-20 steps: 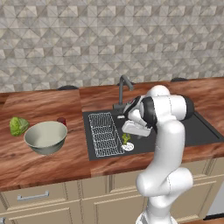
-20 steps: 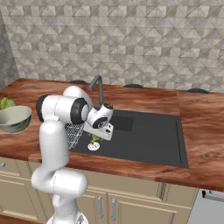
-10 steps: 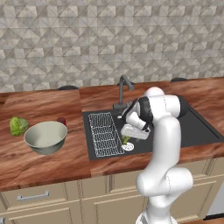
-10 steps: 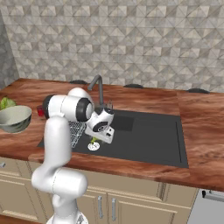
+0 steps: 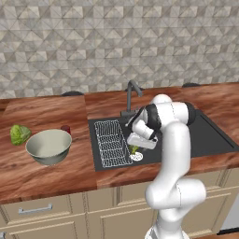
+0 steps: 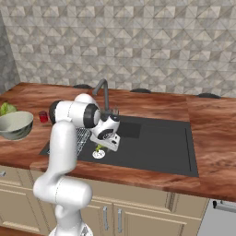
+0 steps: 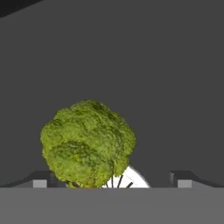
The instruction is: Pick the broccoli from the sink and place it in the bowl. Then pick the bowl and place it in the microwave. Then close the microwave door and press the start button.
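The broccoli (image 7: 87,142) is a small yellowish-green floret on the floor of the black sink (image 5: 210,135), beside the round drain (image 5: 137,157). My gripper (image 7: 111,180) reaches down into the basin and stands open around it. The floret sits between the fingertips (image 7: 41,180), nearer the left one. From the base views the gripper (image 5: 136,147) (image 6: 100,146) hangs just over the broccoli (image 5: 133,150) (image 6: 98,147). The pale grey-green bowl (image 5: 48,146) (image 6: 14,124) stands empty on the wooden counter left of the sink (image 6: 156,143). The microwave is out of view.
A white wire rack (image 5: 111,142) lies in the sink's left part and a dark faucet (image 5: 132,93) (image 6: 102,92) rises behind it. A leafy green ball (image 5: 19,134) and a small red thing (image 5: 66,129) sit near the bowl.
The hand has sunk a little lower into the sink toward the broccoli, and the arm's elbow has swung slightly left. The broccoli and bowl have stayed put.
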### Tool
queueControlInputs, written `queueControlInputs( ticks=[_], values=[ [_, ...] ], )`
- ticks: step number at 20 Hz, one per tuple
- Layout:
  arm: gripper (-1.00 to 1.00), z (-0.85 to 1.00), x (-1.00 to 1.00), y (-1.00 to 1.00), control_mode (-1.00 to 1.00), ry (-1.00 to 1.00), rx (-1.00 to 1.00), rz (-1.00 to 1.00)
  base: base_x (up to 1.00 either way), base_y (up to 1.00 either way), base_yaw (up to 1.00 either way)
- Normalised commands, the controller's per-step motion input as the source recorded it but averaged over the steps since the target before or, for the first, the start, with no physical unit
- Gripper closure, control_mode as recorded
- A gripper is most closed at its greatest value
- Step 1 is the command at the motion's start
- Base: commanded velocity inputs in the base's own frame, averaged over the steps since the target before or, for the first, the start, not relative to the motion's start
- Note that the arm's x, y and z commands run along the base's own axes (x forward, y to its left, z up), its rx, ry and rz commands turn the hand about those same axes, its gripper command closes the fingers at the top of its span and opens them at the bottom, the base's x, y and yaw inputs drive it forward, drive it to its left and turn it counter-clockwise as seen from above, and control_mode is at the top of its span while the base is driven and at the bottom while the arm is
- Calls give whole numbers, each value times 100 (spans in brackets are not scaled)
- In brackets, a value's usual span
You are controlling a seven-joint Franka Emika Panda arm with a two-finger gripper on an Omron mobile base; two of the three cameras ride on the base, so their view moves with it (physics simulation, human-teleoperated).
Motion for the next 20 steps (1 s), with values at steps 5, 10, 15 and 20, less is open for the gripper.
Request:
queueControlInputs(
  ticks=[5,10,15,20],
  values=[
    [-100,-7,24,18,-100,-3,0,-4,0,0,0],
    [-100,-19,24,4,-100,-1,0,-4,0,0,0],
    [-100,-26,16,0,-100,0,0,-2,0,0,0],
    [-100,-15,0,0,-100,0,0,0,0,0,0]
  ],
)
